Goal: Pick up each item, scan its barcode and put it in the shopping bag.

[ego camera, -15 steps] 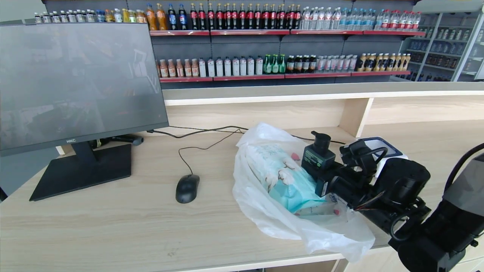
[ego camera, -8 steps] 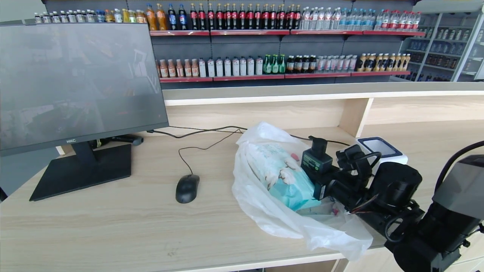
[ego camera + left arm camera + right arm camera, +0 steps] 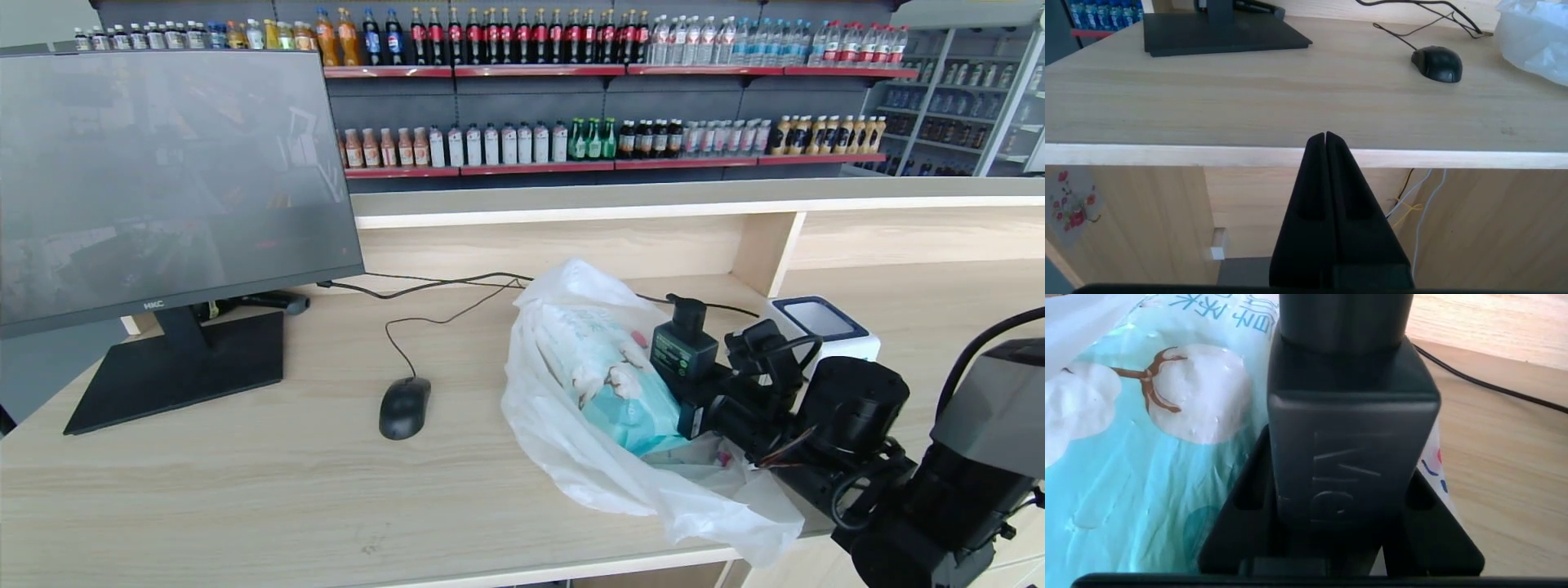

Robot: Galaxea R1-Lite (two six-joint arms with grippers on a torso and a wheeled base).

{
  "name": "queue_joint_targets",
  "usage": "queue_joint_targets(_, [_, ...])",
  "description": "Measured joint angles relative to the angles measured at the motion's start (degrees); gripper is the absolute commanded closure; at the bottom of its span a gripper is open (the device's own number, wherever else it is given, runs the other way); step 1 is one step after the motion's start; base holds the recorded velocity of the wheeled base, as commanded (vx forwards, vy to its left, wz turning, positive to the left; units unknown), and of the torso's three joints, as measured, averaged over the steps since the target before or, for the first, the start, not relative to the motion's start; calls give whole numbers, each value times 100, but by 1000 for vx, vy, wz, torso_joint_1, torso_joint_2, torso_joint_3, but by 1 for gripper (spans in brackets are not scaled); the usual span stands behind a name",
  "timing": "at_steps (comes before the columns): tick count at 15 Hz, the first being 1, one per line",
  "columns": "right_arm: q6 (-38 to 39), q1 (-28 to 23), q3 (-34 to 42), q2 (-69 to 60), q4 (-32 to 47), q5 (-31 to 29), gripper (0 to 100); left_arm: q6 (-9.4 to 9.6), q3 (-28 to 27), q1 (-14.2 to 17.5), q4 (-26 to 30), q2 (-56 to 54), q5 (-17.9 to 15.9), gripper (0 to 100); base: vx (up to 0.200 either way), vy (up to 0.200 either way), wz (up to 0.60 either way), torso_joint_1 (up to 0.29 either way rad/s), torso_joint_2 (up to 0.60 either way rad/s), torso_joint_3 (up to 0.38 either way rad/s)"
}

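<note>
Currently right gripper (image 3: 695, 402) is clamped on the dark bottle (image 3: 682, 346), lowered into the bag (image 3: 571, 457), just right of the tissue pack (image 3: 624, 404). Left gripper (image 3: 1326, 145) is closed, empty, off the counter (image 3: 1290, 90) edge.

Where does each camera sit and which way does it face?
Head view: on the head, looking down over the counter; right gripper holds the bottle at the shopping bag.
Left wrist view: off the counter's front edge, facing across it to the mouse; left gripper shut.
Right wrist view: facing the held bottle beside the bag's teal pack.
Shared: head and left wrist both show the mouse.
</note>
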Motion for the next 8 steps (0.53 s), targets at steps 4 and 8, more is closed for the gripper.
queue_joint_targets(4, [5,0,79,-44,44,0,0,2,0,0,0,2,0,100,0,0,0,0,0,0])
queue_joint_targets(8, [-6,-2,267,-262,77,16,0,2,0,0,0,0,0,100,0,0,0,0,0,0])
